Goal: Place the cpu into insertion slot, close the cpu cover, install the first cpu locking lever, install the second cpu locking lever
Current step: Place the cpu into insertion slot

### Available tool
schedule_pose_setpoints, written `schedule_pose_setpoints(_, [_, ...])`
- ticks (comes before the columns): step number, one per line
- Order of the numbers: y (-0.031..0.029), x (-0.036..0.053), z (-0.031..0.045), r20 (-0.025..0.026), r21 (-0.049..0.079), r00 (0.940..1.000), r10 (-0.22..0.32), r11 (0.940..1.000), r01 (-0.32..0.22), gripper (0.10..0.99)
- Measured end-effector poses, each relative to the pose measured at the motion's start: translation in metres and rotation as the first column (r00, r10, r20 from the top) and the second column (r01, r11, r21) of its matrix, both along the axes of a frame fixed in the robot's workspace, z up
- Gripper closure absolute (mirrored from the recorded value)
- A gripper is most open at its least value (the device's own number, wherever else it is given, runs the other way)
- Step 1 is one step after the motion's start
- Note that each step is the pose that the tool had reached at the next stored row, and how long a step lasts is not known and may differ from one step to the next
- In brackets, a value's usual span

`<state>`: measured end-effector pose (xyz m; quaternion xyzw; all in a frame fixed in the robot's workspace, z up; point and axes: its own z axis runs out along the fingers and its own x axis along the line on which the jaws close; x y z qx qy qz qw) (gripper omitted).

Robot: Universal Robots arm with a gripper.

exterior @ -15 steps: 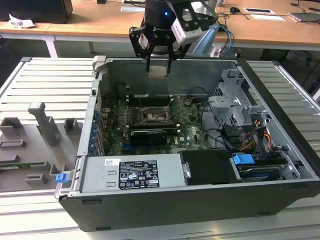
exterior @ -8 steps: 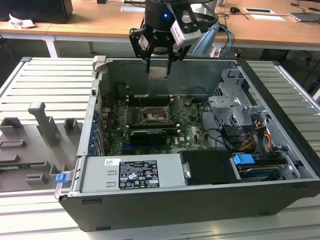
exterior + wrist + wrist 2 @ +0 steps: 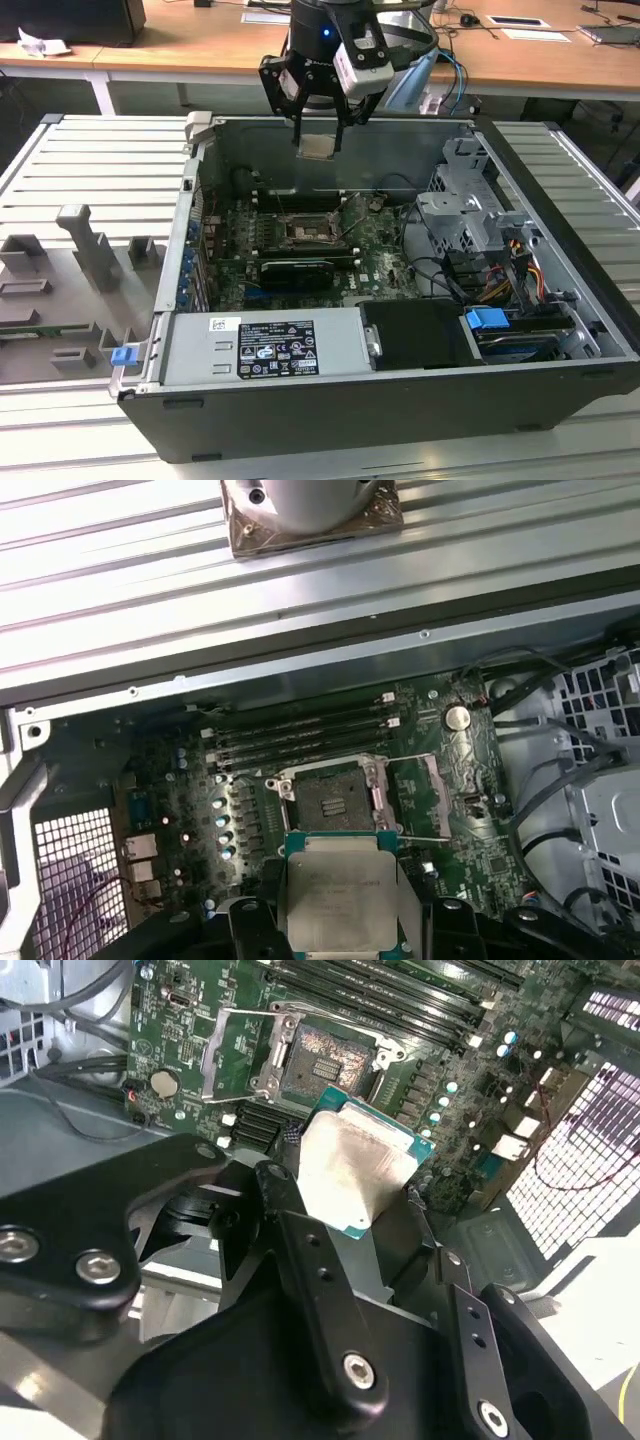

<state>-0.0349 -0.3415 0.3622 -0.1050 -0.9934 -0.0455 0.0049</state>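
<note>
The pincer (image 3: 318,138) is closed on the cpu (image 3: 350,1165), gripping its edges so it hangs flat, metal top up, above the open case (image 3: 400,420). Well below, the slot (image 3: 335,795) lies bare on the board (image 3: 472,852), its cover (image 3: 441,798) swung aside beside it, apparently so the cpu can go straight down into it.

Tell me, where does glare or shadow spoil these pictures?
First wrist view: the ribbed table is washed out white. Second wrist view: the metal top of the cpu glares pale. Exterior view: the inside of the computer case sits in shadow.
</note>
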Motion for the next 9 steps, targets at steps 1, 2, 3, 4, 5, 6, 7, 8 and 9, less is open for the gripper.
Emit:
schedule_pose_setpoints(1, [0.0000, 0.0000, 0.0000, 0.0000, 0.000, 0.9999, -0.011, 0.9999, 0.011, 0.553])
schedule_pose_setpoints(2, [0.0000, 0.0000, -0.0001, 0.0000, 0.000, 0.9996, -0.029, 0.9996, 0.029, 0.553])
schedule_pose_setpoints(3, [0.0000, 0.0000, -0.0001, 0.0000, 0.000, 0.9990, -0.044, 0.9990, 0.044, 0.553])
schedule_pose_setpoints(4, [0.0000, 0.0000, -0.0001, 0.0000, 0.000, 0.9986, -0.054, 0.9986, 0.054, 0.553])
schedule_pose_setpoints(5, [0.0000, 0.0000, -0.0002, 0.0000, 0.000, 0.9976, -0.069, 0.9976, 0.069, 0.553])
schedule_pose_setpoints(6, [0.0000, 0.0000, -0.0003, -0.0001, 0.000, 0.9969, -0.079, 0.9969, 0.079, 0.553])
schedule_pose_setpoints(7, [0.0000, 0.0000, -0.0003, -0.0001, 0.000, 0.9960, -0.089, 0.9960, 0.089, 0.553])
schedule_pose_setpoints(8, [0.0000, 0.0000, -0.0006, 0.0000, 0.000, 0.9936, -0.113, 0.9936, 0.113, 0.553])
schedule_pose_setpoints(9, [0.0000, 0.0000, -0.0007, -0.0001, 0.000, 0.9921, -0.125, 0.9921, 0.125, 0.553])
